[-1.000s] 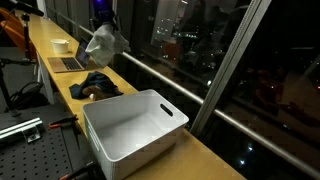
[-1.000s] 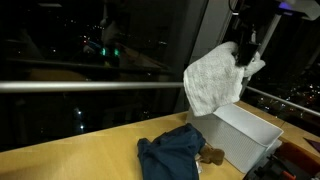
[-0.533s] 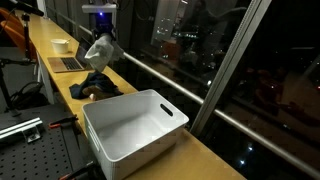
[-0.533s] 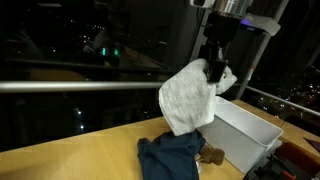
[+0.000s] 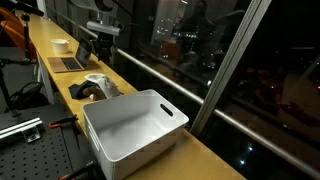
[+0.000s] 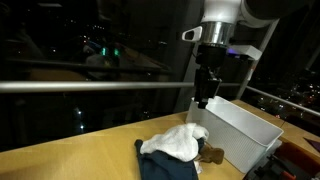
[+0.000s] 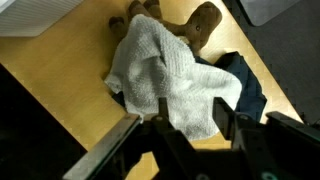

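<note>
Hanging above the pile in an exterior view, the end effector (image 5: 98, 52) sits straight over the white cloth (image 5: 97, 80), well clear of it. The cloth rests in a heap at the near end of the bin (image 5: 125, 140) on the long wooden surface (image 5: 205, 160). A laptop (image 5: 68, 63) stands further along, apart from all this.

In an exterior view from the window side, the end effector (image 6: 203, 99) points straight down with a plain gap of air beneath it. The white cloth (image 6: 178, 143) is slumped over a blue cloth (image 6: 165, 166), so it rides on fabric more than on the surface (image 6: 80, 160). A brown toy (image 6: 210, 155) is wedged between the pile and the bin (image 6: 238, 146), touching the cloth's edge as far as I can tell.

In the wrist view, the end effector (image 7: 192, 118) has its jaws about half open with nothing between them. The white cloth (image 7: 160, 70) fills the middle, crumpled and loose, the way soft fabric settles under its own weight. The blue cloth (image 7: 246, 88) peeks out at one side, the toy (image 7: 196, 22) beyond it.
</note>
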Robot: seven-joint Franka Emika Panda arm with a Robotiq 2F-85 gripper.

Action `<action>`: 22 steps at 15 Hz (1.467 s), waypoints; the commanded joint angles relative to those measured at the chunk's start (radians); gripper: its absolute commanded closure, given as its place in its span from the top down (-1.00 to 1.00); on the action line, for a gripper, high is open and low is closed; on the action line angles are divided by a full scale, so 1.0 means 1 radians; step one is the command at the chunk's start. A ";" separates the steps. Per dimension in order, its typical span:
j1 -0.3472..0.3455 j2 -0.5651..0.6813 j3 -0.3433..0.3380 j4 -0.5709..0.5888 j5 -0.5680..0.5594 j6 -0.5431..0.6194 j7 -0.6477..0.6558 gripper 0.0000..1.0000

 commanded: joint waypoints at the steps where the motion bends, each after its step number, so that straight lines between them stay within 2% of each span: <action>1: -0.038 -0.008 -0.001 -0.007 0.079 -0.024 -0.057 0.63; 3: -0.054 -0.012 0.003 -0.016 0.105 -0.013 -0.090 0.93; 4: -0.056 -0.006 0.004 -0.012 0.109 -0.006 -0.106 1.00; 8: -0.056 0.028 0.011 0.009 0.128 -0.004 -0.169 1.00; 17: 0.001 0.191 0.003 0.064 0.049 0.029 -0.223 1.00; 21: -0.009 0.265 0.000 0.105 0.032 0.026 -0.253 1.00; 22: -0.013 0.278 0.000 0.111 0.033 0.033 -0.261 0.50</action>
